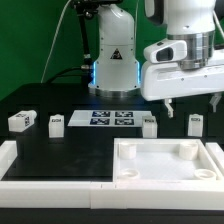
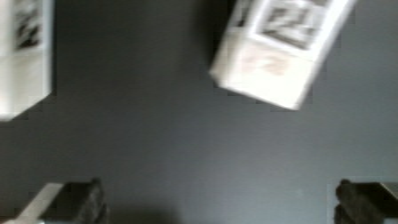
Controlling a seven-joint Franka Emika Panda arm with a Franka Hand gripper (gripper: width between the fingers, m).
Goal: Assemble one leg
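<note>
I hang above the black worktop (image 1: pixel 80 150) with my jaws spread wide and holding nothing. In the wrist view my two fingertips (image 2: pixel 71 200) stand well apart, with only bare dark surface between them. By my reckoning the task is barely begun: no leg is picked up and none is fitted.

In the exterior view four legs lie in a loose row across the worktop. Taking the marker board (image 1: pixel 112 118) as the middle of the clock, the first leg (image 1: pixel 22 121) lies far out at nine o'clock and the second leg (image 1: pixel 57 123) nearer at nine o'clock. The third leg (image 1: pixel 148 124) sits just beside the board at three o'clock, and the fourth leg (image 1: pixel 195 123) farther out at three o'clock. I hover close by the fourth, not touching it. In the wrist view one leg (image 2: pixel 276 50) lies askew ahead of my fingertips, and a second white tagged piece (image 2: pixel 22 55) is cut off by the picture's edge. I cannot tell for sure which is which.

The square top (image 1: pixel 165 160) lies at about five o'clock from the board, and its corner sockets look empty as far as I can see.

Nearly everything is left, I judge: settle on one leg, come down around it, close, carry it to a socket and fix it there
</note>
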